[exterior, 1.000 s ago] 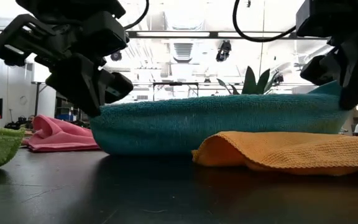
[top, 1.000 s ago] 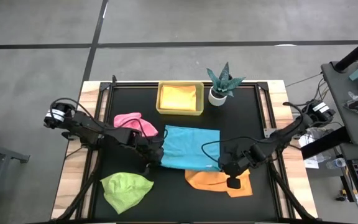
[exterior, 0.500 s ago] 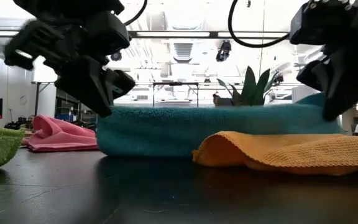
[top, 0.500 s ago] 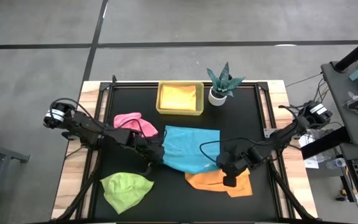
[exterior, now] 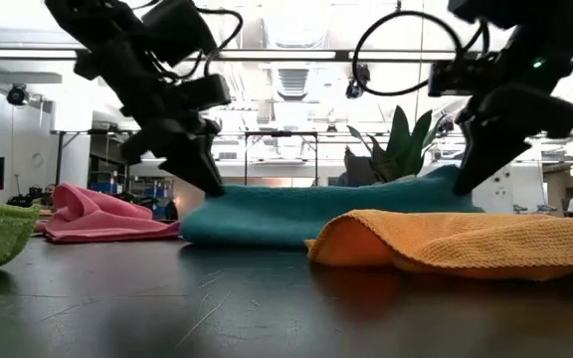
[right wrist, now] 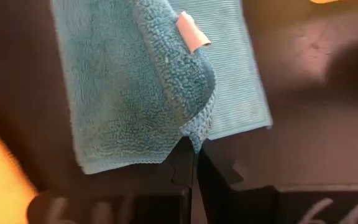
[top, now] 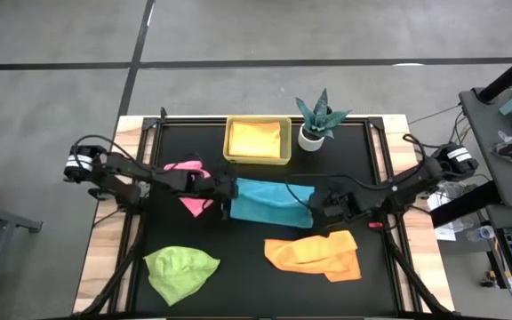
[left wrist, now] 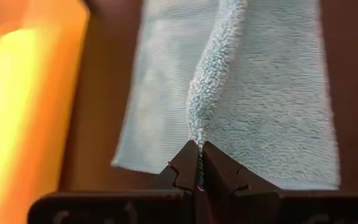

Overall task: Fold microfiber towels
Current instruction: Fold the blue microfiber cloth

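The turquoise-blue towel (top: 269, 203) lies partly folded on the black mat at the table's middle. My left gripper (top: 228, 190) is shut on its left end and my right gripper (top: 321, 206) is shut on its right end. In the low view, the left gripper (exterior: 205, 181) and the right gripper (exterior: 464, 177) stand at the ends of the blue towel (exterior: 326, 213). A pink towel (top: 190, 184) lies bunched under my left arm. An orange towel (top: 315, 253) and a lime green towel (top: 180, 269) lie crumpled near the front edge. Another orange-yellow towel (top: 258, 137) lies in the tray. My left gripper pinches a raised edge of the towel's upper layer (left wrist: 196, 132) between its two fingertips, at the towel's left end. The fingers slant down from the table's left. The rest of the towel lies flat on the mat. My right gripper pinches a corner of the upper layer (right wrist: 199, 133) between its fingertips, at the towel's right end, close to the white label (right wrist: 191, 32). The fingers slant down from the table's right. The corner stands slightly raised; the towel below rests on the mat.
A yellow tray (top: 258, 160) stands at the far middle, with a small spiky plant in a white pot (top: 316, 122) to its right. Wooden strips (top: 105, 258) flank the black mat. Bare mat shows between the green and orange towels.
Both grippers, shut, have gone toward the table's far edge and tipped, carrying the blue towel's near edge partway over. The towel is now partly folded, narrower front to back, and no longer overlaps the orange towel. Its far part has stayed in place.
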